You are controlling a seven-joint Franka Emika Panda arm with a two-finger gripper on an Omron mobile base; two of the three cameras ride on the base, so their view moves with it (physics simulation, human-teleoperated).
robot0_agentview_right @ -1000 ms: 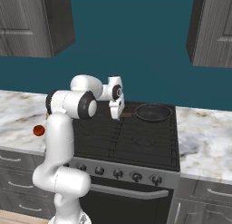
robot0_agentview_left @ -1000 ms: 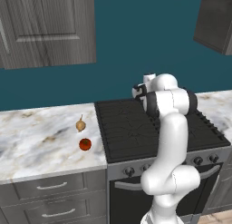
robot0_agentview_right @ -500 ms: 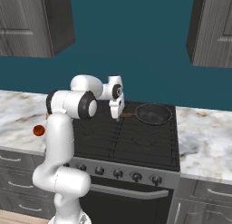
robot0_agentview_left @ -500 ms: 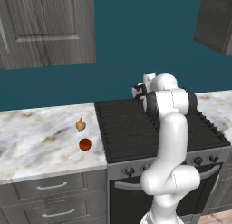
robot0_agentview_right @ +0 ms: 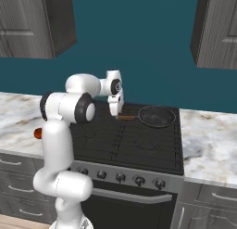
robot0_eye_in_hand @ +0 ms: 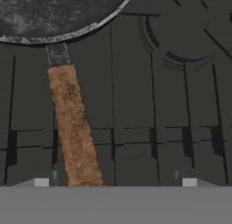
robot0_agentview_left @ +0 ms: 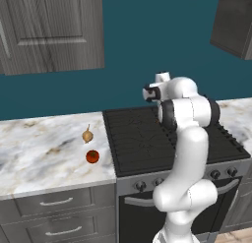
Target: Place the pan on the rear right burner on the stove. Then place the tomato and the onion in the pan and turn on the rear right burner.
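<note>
The small round black frying pan (robot0_agentview_right: pixel 157 116) sits on the stove's rear right square of black cast-iron grate (robot0_agentview_right: pixel 155 124), its straight brown wooden handle lying flat and pointing left along the back row toward my pincer (robot0_agentview_right: pixel 115 113). My pincer hangs above the handle's end with its tips spread wide and empty, where a second ago they were nearly closed. In the hand view the pan's bowl is cut off by the top edge, while the glossy red tomato (robot0_agentview_left: pixel 92 156) and tan-yellow onion (robot0_agentview_left: pixel 87 135) lie close together on the marbled bench (robot0_agentview_left: pixel 39 153) left of the black gas cooktop (robot0_agentview_left: pixel 142 138).

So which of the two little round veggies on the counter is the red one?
The tomato: it is glossy red and sits nearer the counter's front edge. The onion just behind it is tan-yellow with a thin pointed stalk.
</note>
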